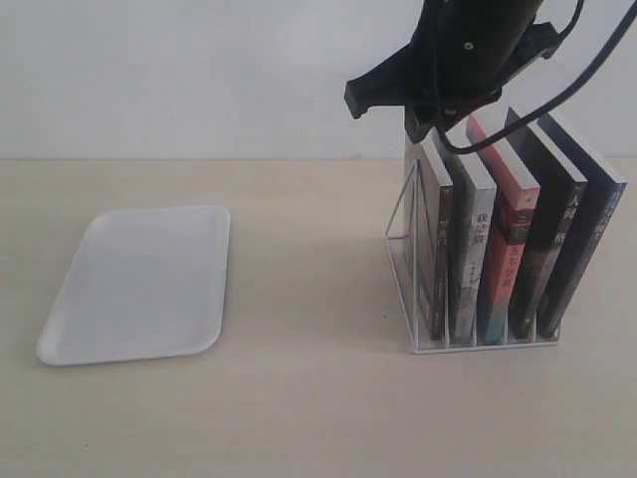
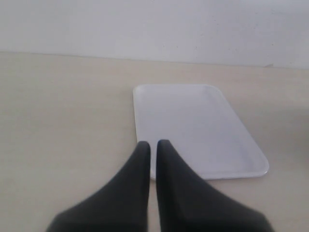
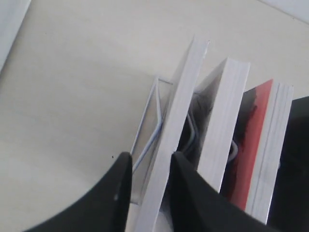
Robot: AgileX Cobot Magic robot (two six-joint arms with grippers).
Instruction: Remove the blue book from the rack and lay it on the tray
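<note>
My right pincer is apart, astride the top of the end book in the rack — a gap shows beside one finger. The blue book leans in the opposite end slot, untouched. The tray lies well apart — my left pincer hangs closed near it.

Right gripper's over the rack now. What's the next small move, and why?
Probably lift the right gripper clear and shift it toward the blue book at the other end of the rack: its open fingers straddle the dark-spined end book instead.
</note>
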